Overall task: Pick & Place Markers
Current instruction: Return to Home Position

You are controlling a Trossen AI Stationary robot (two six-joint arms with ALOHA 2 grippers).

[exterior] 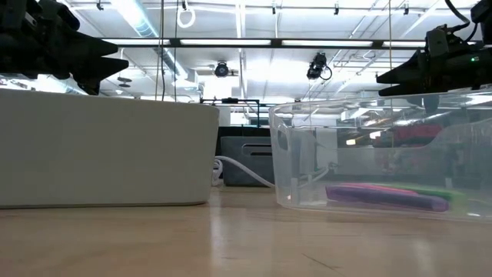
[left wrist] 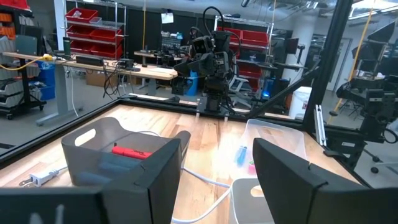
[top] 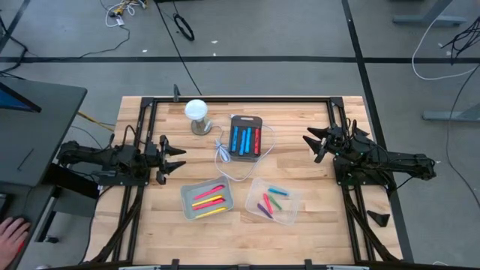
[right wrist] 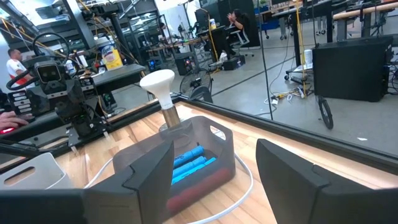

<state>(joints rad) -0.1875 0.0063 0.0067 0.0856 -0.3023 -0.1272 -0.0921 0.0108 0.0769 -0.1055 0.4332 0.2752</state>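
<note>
Nearest the low camera, a purple marker [exterior: 384, 196] and a green marker [exterior: 444, 194] lie flat on the floor of a clear plastic tub [exterior: 307, 154]. Just beside the tub stands a pale grey rectangular bin [exterior: 108, 154], whose solid wall hides its contents at this height.

From above, I see the pale bin holds pink and yellow markers [top: 210, 199], and the tub also holds blue and red ones. A dark grey handled bin [top: 245, 118] sits farther back at the table's centre with blue markers [top: 238, 139] and a red marker [top: 257, 140] lined up inside. I see no marker on the bare wooden table [top: 150, 225], so I judge the placing finished.

A white coiled cable [top: 225, 157] loops around the dark bin, and a white dome-topped fixture [top: 197, 112] stands just beside it.

My left gripper [top: 182, 159] hangs over the table's left side, fingers about half open and empty. My right gripper [top: 311, 146] mirrors it on the right side, also about half open and empty. Both sit well apart from the containers, which I judge suits parking the arms without knocking anything.
</note>
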